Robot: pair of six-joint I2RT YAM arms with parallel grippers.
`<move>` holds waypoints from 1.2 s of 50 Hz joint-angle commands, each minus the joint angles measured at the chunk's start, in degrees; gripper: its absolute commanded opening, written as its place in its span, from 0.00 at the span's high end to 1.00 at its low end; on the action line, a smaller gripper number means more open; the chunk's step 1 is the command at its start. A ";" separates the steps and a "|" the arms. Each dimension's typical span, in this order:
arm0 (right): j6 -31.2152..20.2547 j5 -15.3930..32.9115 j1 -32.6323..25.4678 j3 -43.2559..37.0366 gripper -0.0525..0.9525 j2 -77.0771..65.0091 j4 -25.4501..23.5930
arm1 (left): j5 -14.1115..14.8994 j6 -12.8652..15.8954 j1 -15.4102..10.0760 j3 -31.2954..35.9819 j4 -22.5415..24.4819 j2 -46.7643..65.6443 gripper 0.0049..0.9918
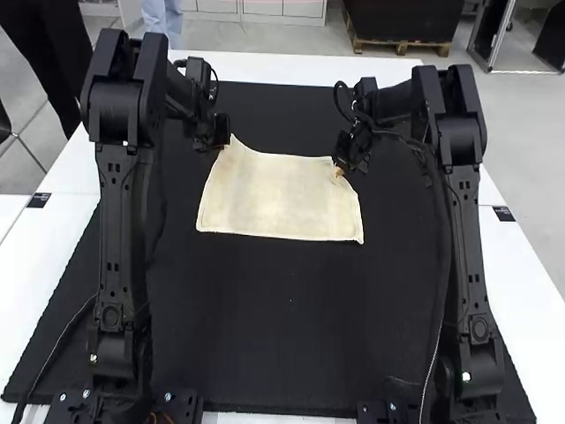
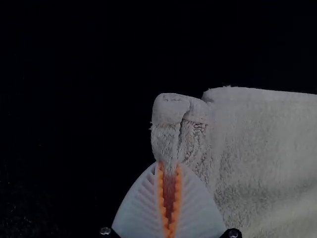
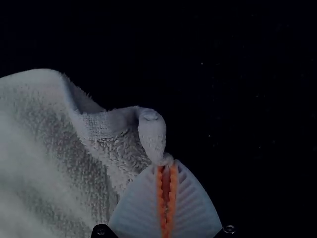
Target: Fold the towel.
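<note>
"Where is the towel [image 1: 282, 199] laid?"

"It is spread over the far part of the black mat [image 1: 291, 309]. Its far left corner is pinched by the left gripper [image 2: 169, 166], its far right by the right gripper [image 3: 167, 166]."

"And its handling?"

"Soft, light, easily sagged; best held by both corners, kept taut."

My left arm [image 1: 115, 247] stands at the left of the high view, bent near the top, with my left gripper [image 1: 221, 141] in the upper left. My right arm [image 1: 468, 256] stands at the right, bent likewise, my right gripper [image 1: 342, 166] right of upper centre. Both pairs of white ribbed fingers [image 2: 141, 210] pinch at the tips, orange pads [image 3: 160, 198] facing.
</note>
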 commanded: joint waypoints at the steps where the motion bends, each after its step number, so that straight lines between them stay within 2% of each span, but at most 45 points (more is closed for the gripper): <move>1: -1.04 -0.06 0.38 -0.91 0.95 -4.16 0.33 | 0.75 0.49 0.16 -0.44 0.69 -1.95 0.98; 16: -2.01 2.31 -0.76 -1.96 0.95 -5.57 1.12 | 0.75 0.49 0.33 -1.32 0.78 -3.27 0.98; 27: -2.71 6.62 -1.38 -6.10 0.95 -8.20 5.78 | 0.58 0.49 0.42 -2.90 1.57 -5.20 0.98; 60: -3.59 7.06 -4.10 -11.11 0.95 -13.83 7.80 | 0.31 0.49 0.25 -8.52 3.59 -10.74 0.98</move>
